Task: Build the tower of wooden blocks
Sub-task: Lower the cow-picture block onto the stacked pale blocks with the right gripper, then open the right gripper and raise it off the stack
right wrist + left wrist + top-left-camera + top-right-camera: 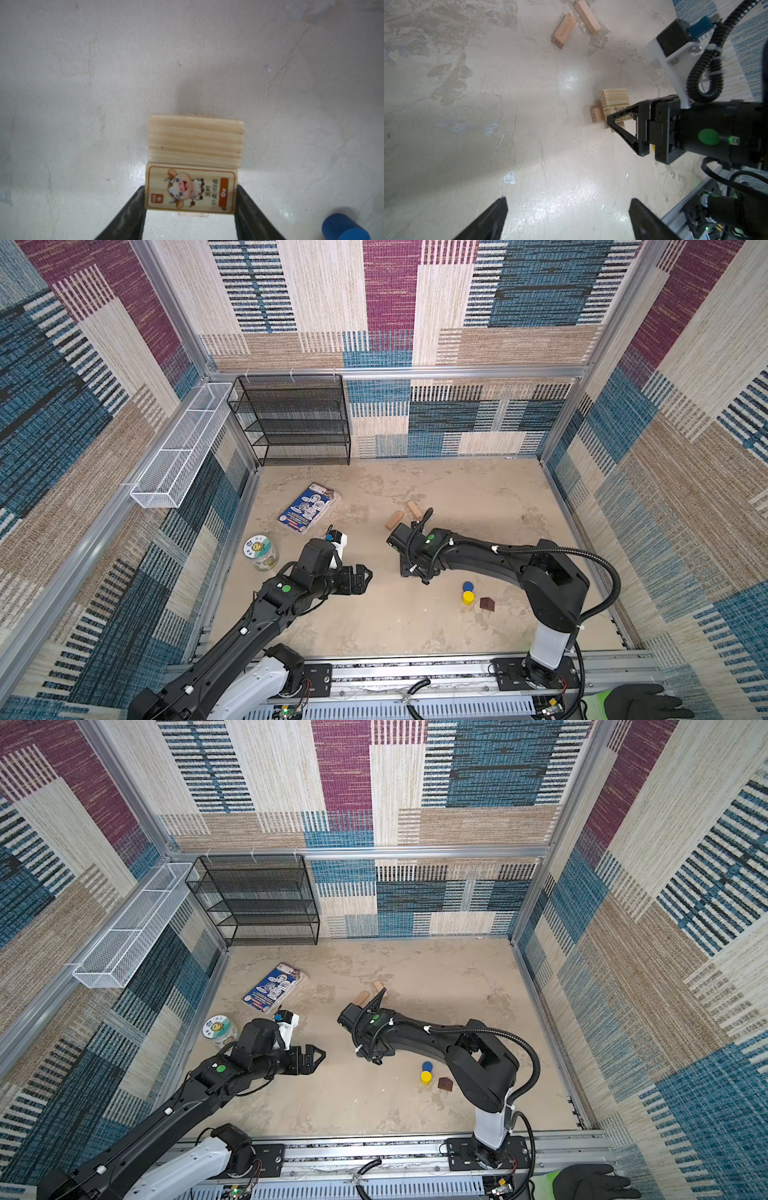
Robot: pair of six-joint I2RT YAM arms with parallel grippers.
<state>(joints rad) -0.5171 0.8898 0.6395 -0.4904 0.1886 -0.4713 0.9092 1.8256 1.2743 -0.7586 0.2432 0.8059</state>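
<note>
Two bars [596, 115] start the tower [616, 128] under my right end effector [190, 192], which is clamped on the ox block [195, 141], set on them or just above; I cannot tell which. My left end effector [568, 200] hangs wide and empty. As I judge it, releasing off-centre would tip the block off, and a finger dragging on the way out could scatter the base. Two loose bars [394, 520] lie beyond on the counter [374, 635]; yellow cylinder [468, 597], blue disc [468, 586] and brown piece [487, 604] wait apart.
</note>
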